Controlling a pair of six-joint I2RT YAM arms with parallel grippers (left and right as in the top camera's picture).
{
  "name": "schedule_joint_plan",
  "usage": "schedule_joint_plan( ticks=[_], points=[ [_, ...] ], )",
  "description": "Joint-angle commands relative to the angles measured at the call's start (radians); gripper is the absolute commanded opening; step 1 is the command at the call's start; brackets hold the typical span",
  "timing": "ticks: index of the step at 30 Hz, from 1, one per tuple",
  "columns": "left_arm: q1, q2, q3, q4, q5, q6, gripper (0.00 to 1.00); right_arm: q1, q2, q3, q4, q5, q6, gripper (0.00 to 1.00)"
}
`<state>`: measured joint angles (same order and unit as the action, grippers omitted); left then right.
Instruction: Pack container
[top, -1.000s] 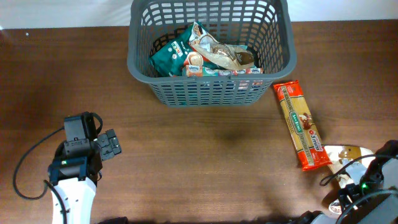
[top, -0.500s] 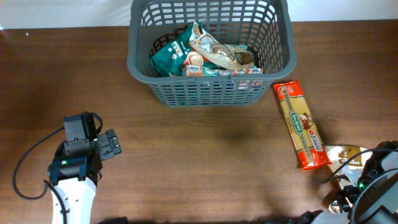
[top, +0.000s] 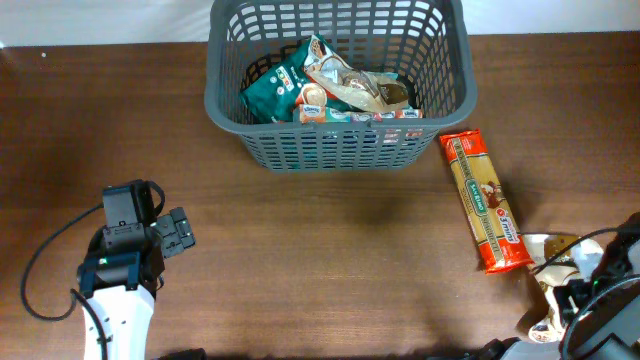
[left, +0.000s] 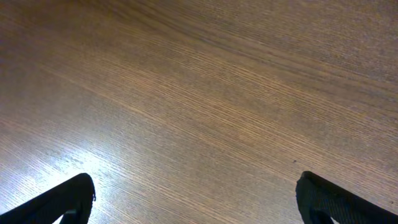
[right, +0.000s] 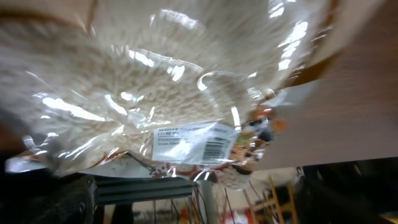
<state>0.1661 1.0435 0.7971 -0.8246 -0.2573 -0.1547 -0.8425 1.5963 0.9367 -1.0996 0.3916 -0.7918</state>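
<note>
At the table's (top: 330, 260) far edge sat the container (top: 340, 150), a dark grey lattice-walled basket already holding crinkly foil packets. It probably stood centred so both arms could reach it. A long, stiff red pasta packet (top: 485, 202) lay flat just right of it. The right tool (right: 199, 199) had its jaws spread wide around a glossy clear bag of pale grains (right: 186, 93), seemingly lining up a pick. The left tool (left: 196, 193) hovered agape and empty over bare wood grain.
</note>
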Motion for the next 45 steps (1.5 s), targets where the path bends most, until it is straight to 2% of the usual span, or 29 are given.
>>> schedule_joint_plan(
  ticks=[1,14,45],
  points=[
    [0.007,0.002,-0.006,0.005,0.011,-0.009,0.99,0.007,-0.013,0.071,-0.023,-0.106,0.016,0.99],
    [0.007,0.002,-0.006,0.003,0.011,-0.009,0.99,0.091,-0.013,0.089,-0.008,-0.333,0.016,0.99],
    [0.007,0.002,-0.006,0.002,0.011,-0.009,0.99,0.109,0.018,-0.002,0.122,-0.347,0.004,0.99]
  ],
)
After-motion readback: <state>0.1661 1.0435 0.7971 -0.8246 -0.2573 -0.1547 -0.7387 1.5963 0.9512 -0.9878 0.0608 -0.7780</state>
